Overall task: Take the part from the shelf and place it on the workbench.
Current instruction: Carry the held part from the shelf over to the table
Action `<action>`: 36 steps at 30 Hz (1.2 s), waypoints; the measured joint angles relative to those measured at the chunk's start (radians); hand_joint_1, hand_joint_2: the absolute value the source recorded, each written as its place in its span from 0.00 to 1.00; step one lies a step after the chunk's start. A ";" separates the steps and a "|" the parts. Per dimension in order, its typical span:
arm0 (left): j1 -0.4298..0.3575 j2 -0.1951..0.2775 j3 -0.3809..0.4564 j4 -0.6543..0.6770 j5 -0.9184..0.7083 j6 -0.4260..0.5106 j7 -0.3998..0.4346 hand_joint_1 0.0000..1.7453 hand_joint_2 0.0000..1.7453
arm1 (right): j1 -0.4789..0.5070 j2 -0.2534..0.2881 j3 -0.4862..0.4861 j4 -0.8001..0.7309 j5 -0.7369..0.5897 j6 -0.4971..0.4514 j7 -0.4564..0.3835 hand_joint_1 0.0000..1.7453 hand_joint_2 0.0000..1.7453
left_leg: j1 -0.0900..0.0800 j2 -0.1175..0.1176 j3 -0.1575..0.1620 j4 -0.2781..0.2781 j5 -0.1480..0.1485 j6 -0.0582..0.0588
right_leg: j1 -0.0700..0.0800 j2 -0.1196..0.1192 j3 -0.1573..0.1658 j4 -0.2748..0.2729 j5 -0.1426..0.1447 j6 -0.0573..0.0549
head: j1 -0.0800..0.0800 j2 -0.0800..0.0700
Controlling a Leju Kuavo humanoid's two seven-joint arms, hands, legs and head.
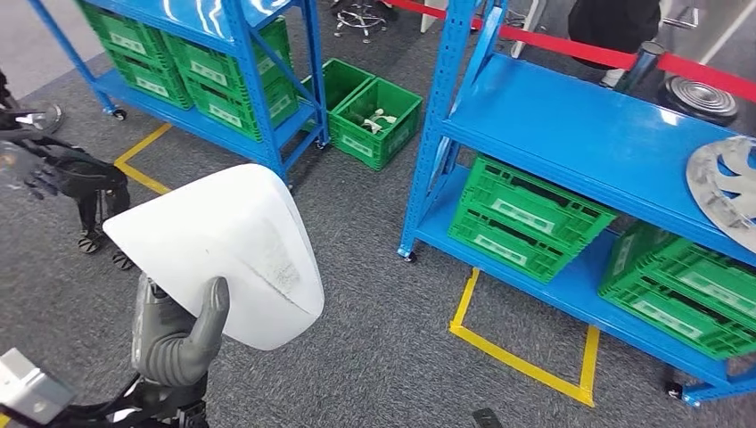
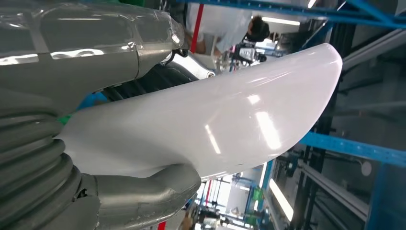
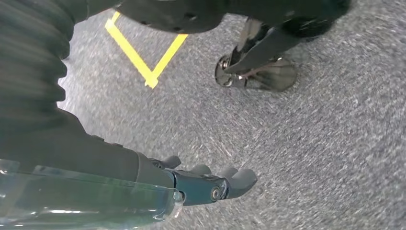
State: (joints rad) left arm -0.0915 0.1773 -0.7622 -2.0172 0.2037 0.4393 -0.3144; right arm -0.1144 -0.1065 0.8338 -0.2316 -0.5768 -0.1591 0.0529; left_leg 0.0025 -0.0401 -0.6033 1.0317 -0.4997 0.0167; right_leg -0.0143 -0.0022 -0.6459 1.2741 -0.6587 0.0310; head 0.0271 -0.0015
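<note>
I carry the part (image 1: 232, 245), a large white curved shell with a smooth glossy face, low at the left of the head view above the grey carpet. My left hand (image 1: 178, 334) grips its lower edge from beneath, thumb pressed up against the face. The left wrist view shows the shell (image 2: 215, 124) close up, clamped between the grey thumb (image 2: 143, 196) and the fingers behind it. My right hand (image 3: 206, 184) hangs over the carpet, its fingers stretched out and holding nothing.
A blue shelf (image 1: 571, 125) with green crates (image 1: 526, 218) and a grey disc part (image 1: 727, 187) stands at the right. Another blue rack (image 1: 232, 53) stands at the back left, with floor crates (image 1: 379, 120) beside it. Yellow floor tape (image 1: 526, 357), a black stand (image 1: 80, 187) and a person (image 1: 615, 22) are nearby.
</note>
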 joint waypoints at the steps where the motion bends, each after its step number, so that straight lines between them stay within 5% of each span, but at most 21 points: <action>1: 0.000 0.000 0.000 0.000 0.000 0.000 0.000 1.00 1.00 | 0.000 0.000 0.000 0.000 0.000 0.000 0.000 0.00 1.00 | -0.002 -0.014 0.002 0.000 0.000 0.000 | 0.001 0.005 0.014 -0.040 0.035 -0.007 | 0.004 0.000; 4: -0.001 -0.001 0.000 0.000 0.000 -0.001 0.000 1.00 1.00 | -0.004 -0.003 0.000 0.000 0.001 0.000 -0.001 0.00 1.00 | -0.005 -0.046 0.005 0.001 0.001 -0.002 | 0.006 0.049 0.087 -0.220 0.126 -0.030 | 0.013 0.000; 7: -0.001 -0.001 0.000 0.000 0.000 -0.001 0.000 1.00 1.00 | -0.007 -0.005 0.000 0.000 0.001 0.000 -0.002 0.00 1.00 | 0.001 -0.072 -0.004 -0.002 0.009 -0.018 | 0.010 0.054 0.108 -0.267 0.129 -0.036 | 0.016 0.000; 9: -0.001 -0.001 0.000 -0.002 0.000 -0.001 0.000 1.00 1.00 | -0.009 -0.003 0.000 -0.001 0.001 0.000 -0.002 0.00 1.00 | -0.002 -0.042 -0.011 0.008 -0.001 -0.028 | 0.007 0.035 0.114 -0.282 0.138 -0.041 | 0.014 0.000; 12: -0.004 0.000 0.000 -0.003 0.000 -0.002 0.000 1.00 1.00 | -0.007 -0.002 0.000 -0.002 0.002 0.000 -0.003 0.00 1.00 | 0.002 0.040 -0.073 0.138 -0.082 -0.044 | 0.005 0.003 0.120 -0.297 0.146 -0.049 | -0.009 0.000; 14: -0.003 0.001 0.000 -0.002 0.000 -0.002 0.000 1.00 1.00 | -0.004 -0.001 0.000 -0.002 0.002 0.000 -0.003 0.00 1.00 | 0.011 0.044 -0.119 0.234 -0.115 -0.054 | 0.005 -0.020 0.119 -0.295 0.145 -0.049 | -0.021 0.000; 15: -0.003 0.002 0.000 -0.001 0.000 -0.002 0.001 1.00 1.00 | -0.004 -0.001 0.000 -0.002 0.002 0.000 -0.003 0.00 1.00 | 0.014 0.045 -0.120 0.238 -0.106 -0.058 | 0.004 -0.031 0.119 -0.294 0.143 -0.048 | -0.025 0.000; 18: -0.003 0.002 0.000 0.000 0.000 -0.003 0.003 1.00 1.00 | -0.007 0.002 0.000 -0.002 0.002 0.000 -0.003 0.00 1.00 | 0.015 0.089 -0.032 0.082 -0.024 -0.063 | 0.003 -0.057 0.121 -0.283 0.133 -0.034 | -0.033 0.000; 21: -0.002 0.002 0.000 -0.001 -0.001 -0.003 0.006 1.00 1.00 | -0.009 0.001 0.000 -0.002 0.001 0.000 -0.003 0.00 1.00 | 0.005 0.124 0.010 0.000 -0.010 -0.043 | 0.007 -0.075 0.125 -0.275 0.124 -0.016 | -0.035 0.000; 23: -0.002 0.001 0.000 -0.002 -0.001 -0.003 0.007 1.00 1.00 | -0.009 0.002 0.000 -0.003 0.001 0.000 -0.003 0.00 1.00 | 0.006 0.102 0.008 -0.003 -0.006 -0.028 | 0.005 -0.084 0.129 -0.275 0.119 -0.007 | -0.031 0.000; 25: -0.002 0.000 0.000 -0.003 -0.001 -0.003 0.008 1.00 1.00 | -0.008 0.003 0.000 -0.003 0.000 0.000 -0.003 0.00 1.00 | 0.008 0.079 0.008 -0.007 0.000 -0.017 | 0.001 -0.058 0.119 -0.240 0.086 0.001 | -0.025 0.000; 27: -0.003 -0.001 0.000 -0.003 -0.001 -0.003 0.008 1.00 1.00 | -0.005 0.003 0.000 -0.003 0.000 0.000 -0.003 0.00 1.00 | 0.008 0.055 0.007 -0.008 0.003 -0.008 | -0.001 -0.019 0.072 -0.125 0.018 0.004 | -0.013 0.000; 29: -0.002 -0.001 0.000 -0.003 -0.001 -0.003 0.009 1.00 1.00 | 0.001 0.003 0.001 -0.003 0.000 0.000 -0.003 0.00 1.00 | 0.005 0.026 0.005 -0.008 0.005 -0.003 | -0.001 -0.005 0.020 -0.009 -0.024 0.001 | -0.005 0.000; 31: -0.001 -0.001 0.000 -0.002 -0.001 -0.003 0.009 1.00 1.00 | 0.004 0.003 0.001 -0.002 -0.001 0.001 -0.003 0.00 1.00 | 0.002 -0.005 0.006 -0.007 0.006 -0.002 | 0.000 0.002 0.022 -0.019 0.010 -0.006 | 0.002 0.000; 34: -0.001 -0.002 0.000 -0.003 -0.001 -0.003 0.009 1.00 1.00 | 0.003 0.001 0.001 -0.002 -0.001 0.001 -0.002 0.00 1.00 | 0.001 -0.045 0.009 -0.006 0.008 -0.006 | 0.000 0.050 0.099 -0.202 0.113 -0.025 | 0.012 0.000; 36: 0.000 -0.002 0.000 -0.003 -0.001 -0.002 0.009 1.00 1.00 | 0.000 -0.001 0.001 -0.002 -0.001 0.001 -0.002 0.00 1.00 | 0.005 -0.065 0.000 -0.005 0.014 -0.016 | 0.002 0.073 0.121 -0.258 0.124 -0.032 | 0.016 0.000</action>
State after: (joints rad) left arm -0.0917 0.1757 -0.7622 -2.0199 0.2024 0.4368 -0.3053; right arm -0.1139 -0.1076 0.8347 -0.2341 -0.5777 -0.1580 0.0510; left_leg 0.0071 -0.1053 -0.6029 1.0271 -0.4858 0.0005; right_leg -0.0124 0.0704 -0.5253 1.0163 -0.5352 -0.0007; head 0.0428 -0.0015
